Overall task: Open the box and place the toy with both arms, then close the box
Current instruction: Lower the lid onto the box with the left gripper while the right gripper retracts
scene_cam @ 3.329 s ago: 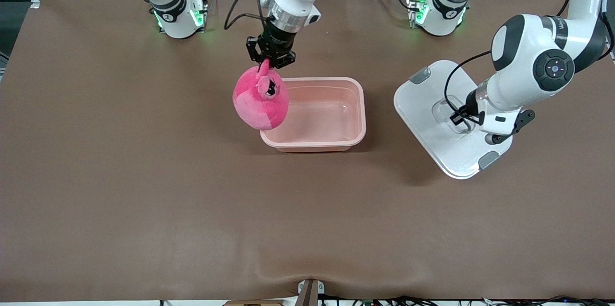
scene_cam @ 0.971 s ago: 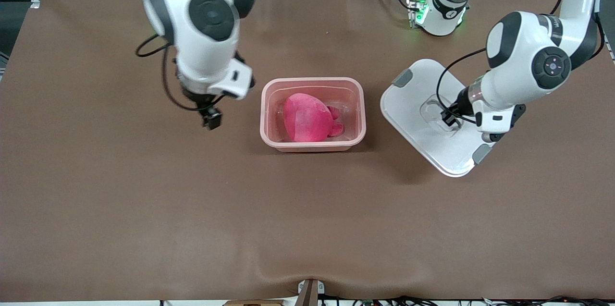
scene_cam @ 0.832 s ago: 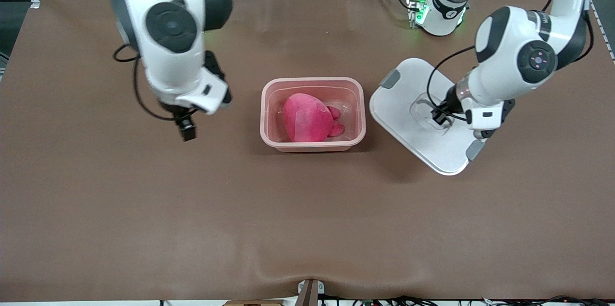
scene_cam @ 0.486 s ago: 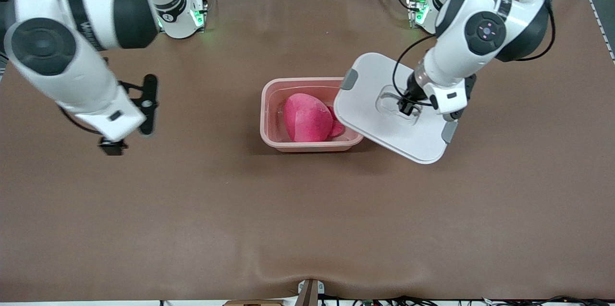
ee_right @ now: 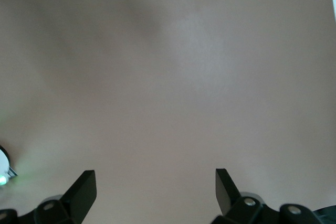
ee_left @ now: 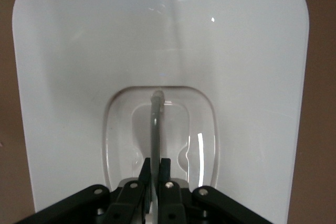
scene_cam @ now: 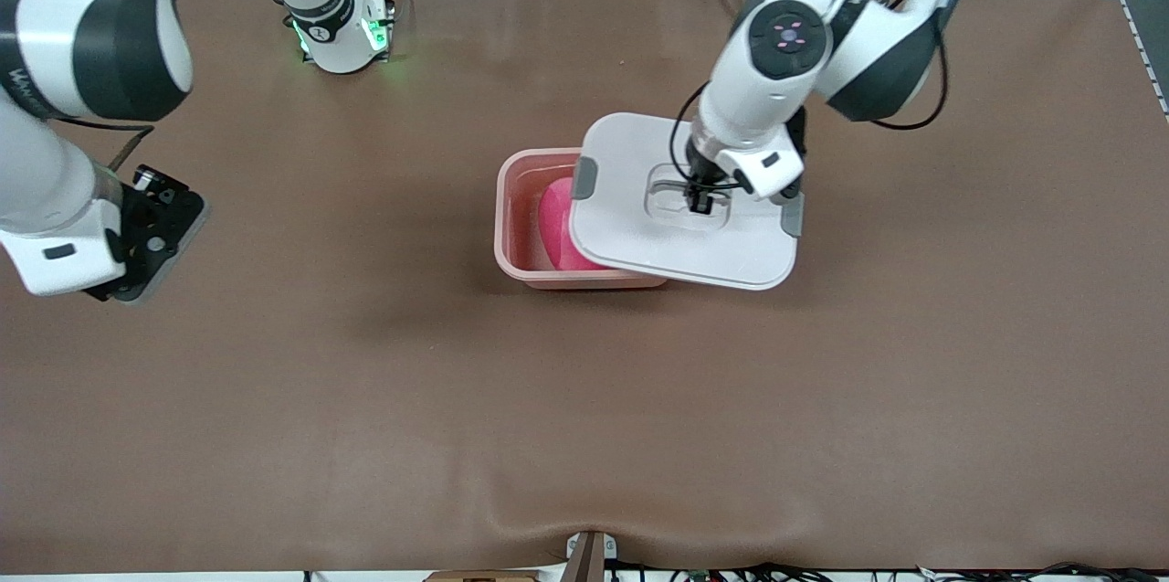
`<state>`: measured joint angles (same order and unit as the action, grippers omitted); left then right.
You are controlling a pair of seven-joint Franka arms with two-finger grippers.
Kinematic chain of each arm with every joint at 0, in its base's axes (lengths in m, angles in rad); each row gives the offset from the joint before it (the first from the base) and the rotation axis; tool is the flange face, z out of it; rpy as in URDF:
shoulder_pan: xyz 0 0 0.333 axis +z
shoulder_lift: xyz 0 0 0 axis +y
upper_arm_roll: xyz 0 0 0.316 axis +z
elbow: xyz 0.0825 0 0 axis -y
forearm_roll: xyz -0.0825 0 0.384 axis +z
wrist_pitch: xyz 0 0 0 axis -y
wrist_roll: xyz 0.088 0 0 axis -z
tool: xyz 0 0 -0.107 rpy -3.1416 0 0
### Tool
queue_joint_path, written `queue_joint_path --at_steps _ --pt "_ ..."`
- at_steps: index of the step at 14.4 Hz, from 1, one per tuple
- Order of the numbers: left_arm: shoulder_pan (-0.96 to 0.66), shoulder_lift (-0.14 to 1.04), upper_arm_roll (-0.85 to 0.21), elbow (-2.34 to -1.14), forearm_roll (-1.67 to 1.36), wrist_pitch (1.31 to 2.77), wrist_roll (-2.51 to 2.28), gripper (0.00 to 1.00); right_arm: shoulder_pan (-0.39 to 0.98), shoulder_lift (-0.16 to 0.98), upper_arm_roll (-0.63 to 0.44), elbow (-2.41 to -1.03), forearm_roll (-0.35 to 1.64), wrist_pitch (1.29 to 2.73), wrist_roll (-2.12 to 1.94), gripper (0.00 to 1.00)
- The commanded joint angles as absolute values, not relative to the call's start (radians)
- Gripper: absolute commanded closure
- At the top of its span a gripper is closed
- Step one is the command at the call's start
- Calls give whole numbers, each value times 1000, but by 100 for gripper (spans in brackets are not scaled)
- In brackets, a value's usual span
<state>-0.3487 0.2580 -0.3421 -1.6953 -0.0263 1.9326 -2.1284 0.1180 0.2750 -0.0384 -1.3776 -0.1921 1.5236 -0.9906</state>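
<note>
Clamping lid (scene_cam: 676,239) handle (ee_left: 155,124): left hand (scene_cam: 701,201), over box (scene_cam: 511,226) | right hand (ee_right: 155,187): fingers apart, empty

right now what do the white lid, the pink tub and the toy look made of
White rounded lid: smooth glossy plastic, apparently; it shows highlights. Translucent pink tub: thin plastic, light passing through its wall. Bright pink toy: probably plush, matte, mostly hidden under the lid.

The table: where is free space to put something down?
The table is bare in the wide stretch between the box and the front camera. The middle is crowded: left claw holds the lid over box and toy. Right claw waits at its own end.
</note>
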Motion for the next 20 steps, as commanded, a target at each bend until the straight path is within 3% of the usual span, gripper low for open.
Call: queue_joint_path --at_steps 1,5,11,14,16,20 --pt "-399 328 -341 -1611 11 1922 -2253 100 14 193 -20 -1515 -102 1574 -916 0" --pt "-437 348 -342 -1617 17 2011 -2361 100 8 124 -18 -1620 -69 1585 -729 0" --pt "-534 411 -342 -1615 182 2068 -2555 100 20 84 -11 -1651 -52 1574 -455 0" --pt "-537 422 -345 -1620 190 2094 -2559 100 34 81 -12 -1638 -31 1568 -297 0" --pt "-549 429 -345 -1641 193 2117 -2545 100 22 86 -18 -1600 46 1485 -253 0" --pt "-572 454 -345 -1643 193 2154 -2545 100 -74 77 -21 -1563 143 1448 -264 0"
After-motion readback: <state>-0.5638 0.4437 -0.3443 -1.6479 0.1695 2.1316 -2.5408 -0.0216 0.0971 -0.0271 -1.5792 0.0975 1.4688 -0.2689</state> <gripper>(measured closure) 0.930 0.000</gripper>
